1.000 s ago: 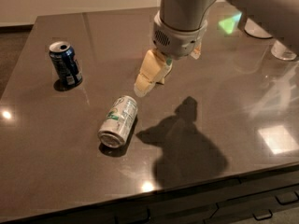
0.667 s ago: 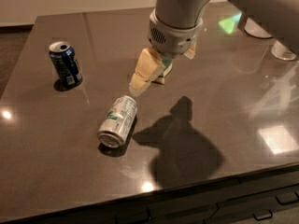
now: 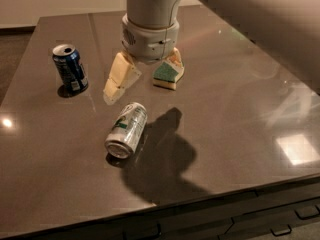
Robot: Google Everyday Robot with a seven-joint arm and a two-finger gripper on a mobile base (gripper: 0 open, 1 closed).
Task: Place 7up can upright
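High cam, down onto table [image 3: 240, 109] (gripper [image 3: 138, 89] top-centre)

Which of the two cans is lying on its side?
The silver-and-green can, lying right by the open gripper. The dark blue can stands upright farther left.

I see the 7up can [image 3: 126, 130] silvery-white w/ green markings, and the other can [image 3: 70, 69] dark blue w/ a silver top. The gripper [image 3: 139, 88], hovering just behind the 7up can, has cream fingers. Table [image 3: 225, 109] is glossy dark grey-brown.
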